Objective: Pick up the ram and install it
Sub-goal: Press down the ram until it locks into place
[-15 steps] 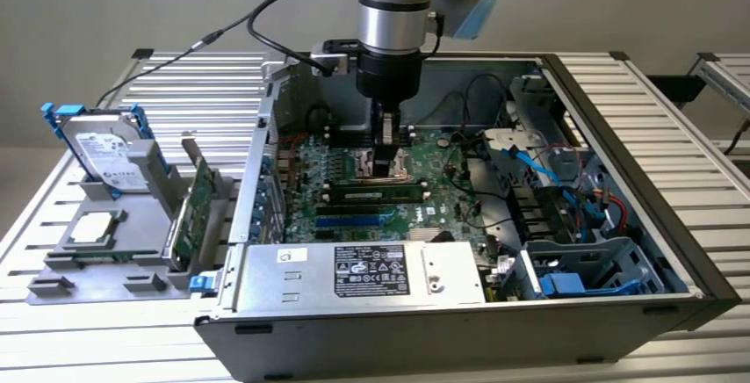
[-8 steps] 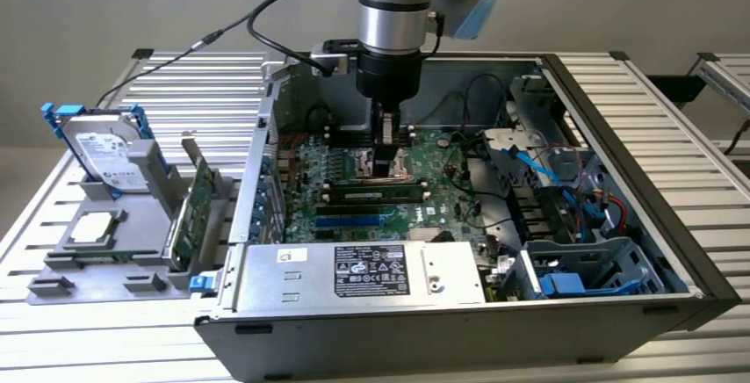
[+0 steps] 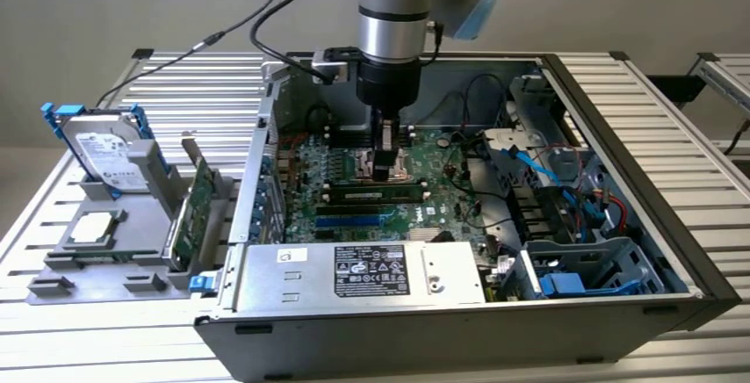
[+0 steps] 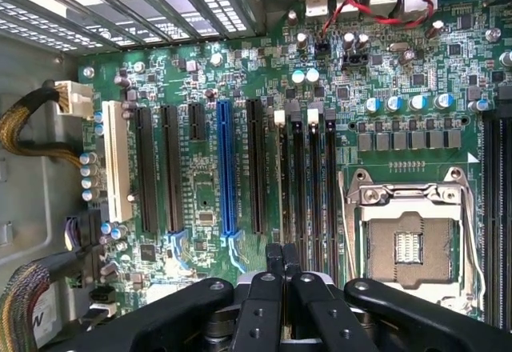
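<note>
Green ram (image 3: 375, 194), one stick, lies seated in a motherboard (image 3: 351, 212) slot at 6 o'clock of the gripper (image 3: 391, 170); fingers (image 4: 282, 276) pressed together, holding nothing. One hard drive (image 3: 108, 150) at 9 o'clock.

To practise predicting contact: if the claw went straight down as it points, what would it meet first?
Probably the memory slots on the motherboard, directly below the shut claw; depth unclear.
</note>
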`<state>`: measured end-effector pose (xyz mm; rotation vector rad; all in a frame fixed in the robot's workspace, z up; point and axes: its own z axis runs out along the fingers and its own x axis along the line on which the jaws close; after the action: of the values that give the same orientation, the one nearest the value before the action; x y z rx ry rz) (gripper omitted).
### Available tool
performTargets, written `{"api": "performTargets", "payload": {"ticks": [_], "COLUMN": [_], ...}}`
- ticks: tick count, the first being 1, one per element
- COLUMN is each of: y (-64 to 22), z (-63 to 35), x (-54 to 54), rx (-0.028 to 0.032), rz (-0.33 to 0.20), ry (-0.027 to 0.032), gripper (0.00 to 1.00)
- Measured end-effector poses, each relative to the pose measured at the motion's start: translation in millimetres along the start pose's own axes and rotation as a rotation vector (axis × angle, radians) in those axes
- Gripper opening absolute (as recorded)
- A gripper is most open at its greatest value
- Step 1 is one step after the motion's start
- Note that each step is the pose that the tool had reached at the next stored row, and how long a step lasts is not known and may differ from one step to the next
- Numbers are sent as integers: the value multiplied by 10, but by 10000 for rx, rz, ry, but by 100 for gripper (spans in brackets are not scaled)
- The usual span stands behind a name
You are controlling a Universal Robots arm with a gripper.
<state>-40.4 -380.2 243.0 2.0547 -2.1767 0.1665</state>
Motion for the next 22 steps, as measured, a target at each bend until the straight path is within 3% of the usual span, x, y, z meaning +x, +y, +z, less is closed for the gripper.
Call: {"api": "performTargets", "payload": {"ticks": [5, 22], "y": [-2, -5], "z": [83, 161], "x": [-15, -30], "rx": [1, -9], "rz": [0, -2], "ry": [-2, 1], "gripper": [11, 11]}}
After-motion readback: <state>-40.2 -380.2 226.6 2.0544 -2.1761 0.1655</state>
